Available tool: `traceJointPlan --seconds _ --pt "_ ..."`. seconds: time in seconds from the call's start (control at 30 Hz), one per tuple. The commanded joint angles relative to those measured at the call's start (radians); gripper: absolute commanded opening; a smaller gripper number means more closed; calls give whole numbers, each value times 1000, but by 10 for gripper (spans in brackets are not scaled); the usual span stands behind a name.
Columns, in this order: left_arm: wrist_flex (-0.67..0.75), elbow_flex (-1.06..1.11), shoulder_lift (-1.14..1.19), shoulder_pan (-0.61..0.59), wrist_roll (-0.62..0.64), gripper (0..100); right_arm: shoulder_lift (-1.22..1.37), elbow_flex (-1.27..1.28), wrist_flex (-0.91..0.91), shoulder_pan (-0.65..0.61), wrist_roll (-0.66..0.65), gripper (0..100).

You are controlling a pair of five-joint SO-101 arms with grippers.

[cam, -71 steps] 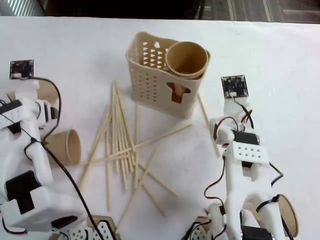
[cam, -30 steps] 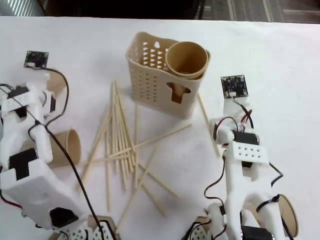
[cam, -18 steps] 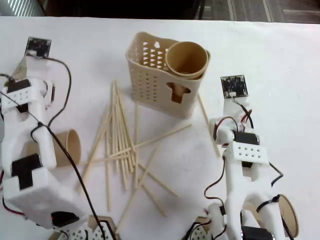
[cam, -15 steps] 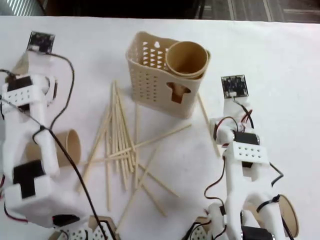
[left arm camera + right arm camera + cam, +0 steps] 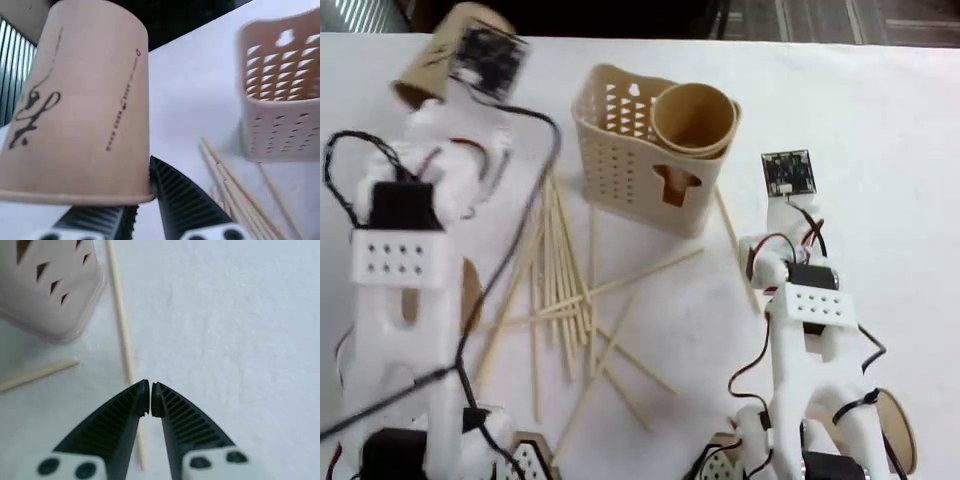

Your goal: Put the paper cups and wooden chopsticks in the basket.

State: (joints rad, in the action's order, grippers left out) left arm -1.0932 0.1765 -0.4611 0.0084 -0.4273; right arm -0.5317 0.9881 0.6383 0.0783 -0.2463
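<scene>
My left gripper (image 5: 144,199) is shut on the rim of a brown paper cup (image 5: 80,100), held in the air left of the basket (image 5: 638,150); the high view shows that cup (image 5: 438,48) at the far left. A second cup (image 5: 693,118) sits inside the basket. A third cup (image 5: 468,292) lies on the table, mostly hidden behind the left arm. Several wooden chopsticks (image 5: 560,275) are scattered in front of the basket. My right gripper (image 5: 150,397) is shut and empty, just above a single chopstick (image 5: 121,335) beside the basket's corner (image 5: 45,290).
Another paper cup (image 5: 897,430) lies at the near right behind the right arm (image 5: 805,310). The basket (image 5: 280,100) and several chopsticks (image 5: 240,195) lie ahead in the left wrist view. Bare white table stretches to the right of the basket.
The left arm has risen from the table's left side with a paper cup in its gripper and swung toward the far edge. The right arm has stayed still.
</scene>
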Motion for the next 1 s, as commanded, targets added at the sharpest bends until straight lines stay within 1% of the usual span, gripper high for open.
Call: traceJointPlan --seconds 0.0,0.23,0.4,0.5,0.6,0.7,0.87,0.97 --pt "-3 -48 -62 125 -5 21 -24 -9 -15 21 -3 25" --pt "-6 -48 -59 298 -11 21 -24 -9 -15 21 -3 25" --pt "-28 -46 -58 403 -114 21 -24 -11 -15 21 -3 25" --pt "-23 -48 -41 432 -143 21 -24 -11 -15 21 -3 25" --pt "-48 -92 50 432 -169 20 -24 -11 -15 21 -3 25" --pt "-149 -224 185 426 -169 21 -24 -11 -15 21 -3 25" --pt "-393 -568 389 433 -169 22 -24 -11 -15 21 -3 25" --pt "-517 -770 527 432 -226 22 -24 -11 -15 21 -3 25"
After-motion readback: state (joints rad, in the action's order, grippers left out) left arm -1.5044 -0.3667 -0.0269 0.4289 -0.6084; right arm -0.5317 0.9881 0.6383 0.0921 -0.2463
